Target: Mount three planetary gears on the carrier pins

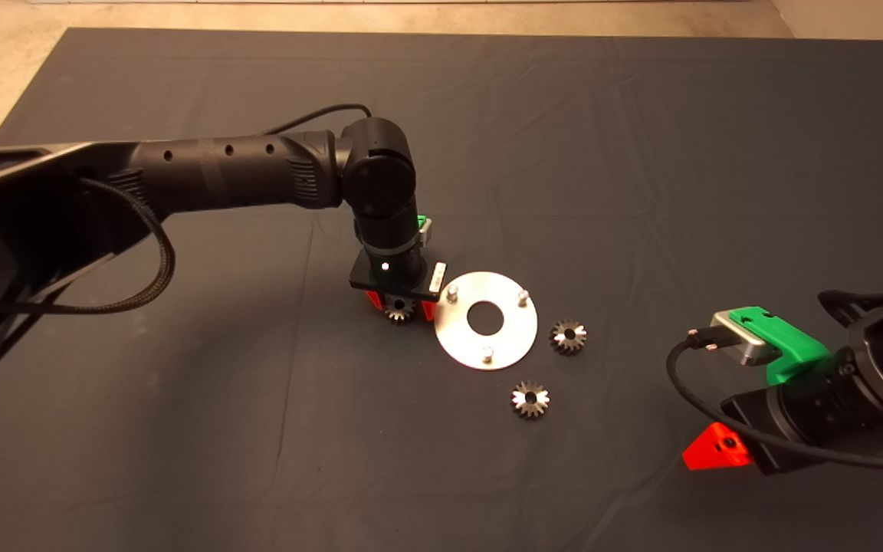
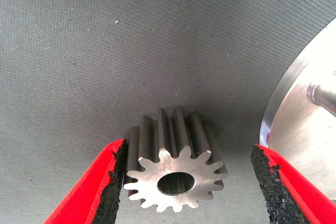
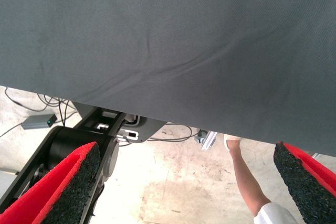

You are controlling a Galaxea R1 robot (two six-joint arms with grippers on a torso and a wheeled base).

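The right gripper (image 1: 706, 452) is parked at the mat's (image 1: 641, 153) 4 o'clock edge, fingers apart; a person's leg (image 3: 247, 182) is seen beyond. Two planetary gears (image 1: 530, 399) (image 1: 567, 336) lie flat just beside the silver disc (image 1: 507, 341), at its 5 and 3 o'clock. Its three carrier pins (image 1: 487, 353) stand bare. At its 9 o'clock, the left gripper (image 1: 399, 308) is spread around the third gear (image 2: 176, 174), one pad (image 2: 118, 177) touching.
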